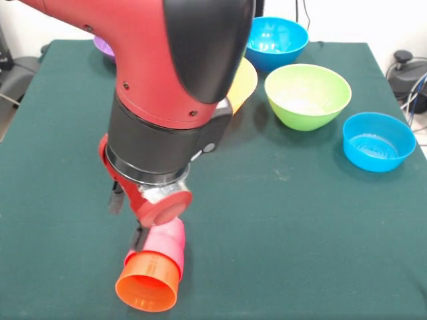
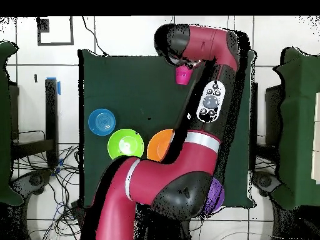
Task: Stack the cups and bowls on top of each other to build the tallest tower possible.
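Note:
A red-pink cup (image 1: 168,241) and an orange cup (image 1: 148,285) are nested together and tipped over, with the orange mouth facing the front camera, near the table's front edge. My gripper (image 1: 137,233) is right at the red-pink cup's upper left side, and the wrist covers part of it. In the overhead view only the red-pink cup (image 2: 182,75) shows under the wrist. Two blue bowls (image 1: 277,41) (image 1: 378,141), a lime green bowl (image 1: 307,95), an orange-yellow bowl (image 1: 244,83) and a purple bowl (image 1: 103,47) stand upright at the far side. The other cups are out of view.
The green cloth table (image 1: 280,227) ends just below the cups in the front view. The arm hides parts of the orange-yellow and purple bowls. Cables and dark equipment (image 1: 407,73) lie off the table's right side.

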`<state>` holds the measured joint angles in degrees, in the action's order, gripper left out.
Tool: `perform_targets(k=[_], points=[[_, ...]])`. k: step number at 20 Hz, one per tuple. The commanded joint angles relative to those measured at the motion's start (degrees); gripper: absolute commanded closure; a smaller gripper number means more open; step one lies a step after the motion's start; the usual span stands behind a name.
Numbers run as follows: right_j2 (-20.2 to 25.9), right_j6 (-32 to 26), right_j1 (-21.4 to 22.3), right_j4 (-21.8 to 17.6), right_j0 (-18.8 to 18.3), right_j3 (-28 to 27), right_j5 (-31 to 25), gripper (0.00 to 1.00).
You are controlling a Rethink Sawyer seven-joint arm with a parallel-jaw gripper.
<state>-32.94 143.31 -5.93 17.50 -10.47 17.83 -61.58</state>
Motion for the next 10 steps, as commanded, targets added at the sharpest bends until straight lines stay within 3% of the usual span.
perform_targets(k=[1, 3, 5, 10], points=[[0.2, 14.3, -1.9, 3.2, -0.4, -3.8, -6.2, 0.00], [-0.9, 14.8, -2.7, 4.5, -0.6, -4.6, -6.0, 0.00], [-4.8, 15.8, -6.3, 8.7, -2.1, -9.8, -6.9, 0.00], [-9.3, 15.2, -8.4, 13.3, -3.4, -10.8, -4.4, 0.00]])
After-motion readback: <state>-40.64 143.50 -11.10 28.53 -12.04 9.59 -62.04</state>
